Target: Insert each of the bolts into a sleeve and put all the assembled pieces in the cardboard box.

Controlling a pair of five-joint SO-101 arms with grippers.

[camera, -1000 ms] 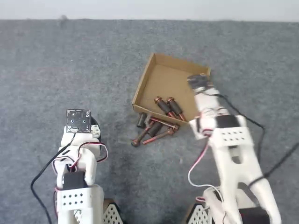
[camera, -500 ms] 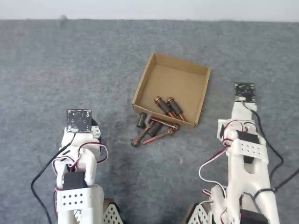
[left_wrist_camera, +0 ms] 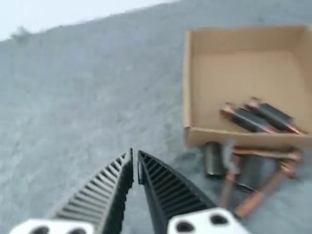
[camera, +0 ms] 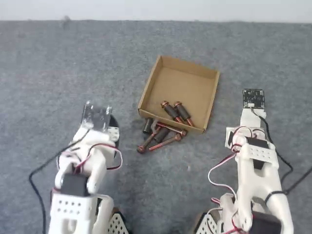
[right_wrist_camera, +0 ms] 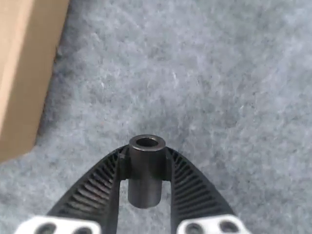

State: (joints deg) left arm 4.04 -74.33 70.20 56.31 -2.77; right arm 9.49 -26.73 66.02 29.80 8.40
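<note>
Matt dark metal sleeve (right_wrist_camera: 145, 170), glossy coppery bolts (camera: 165, 141), plain cardboard box (camera: 148, 91), fuzzy grey carpet (camera: 73, 63)

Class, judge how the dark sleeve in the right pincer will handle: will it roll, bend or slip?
The sleeve looks like a rigid, smooth cylinder, so laid on its side it would probably roll. Its open bore suggests it is fairly light. Held by its curved wall in the right pincer, it might pivot or slip.
</note>
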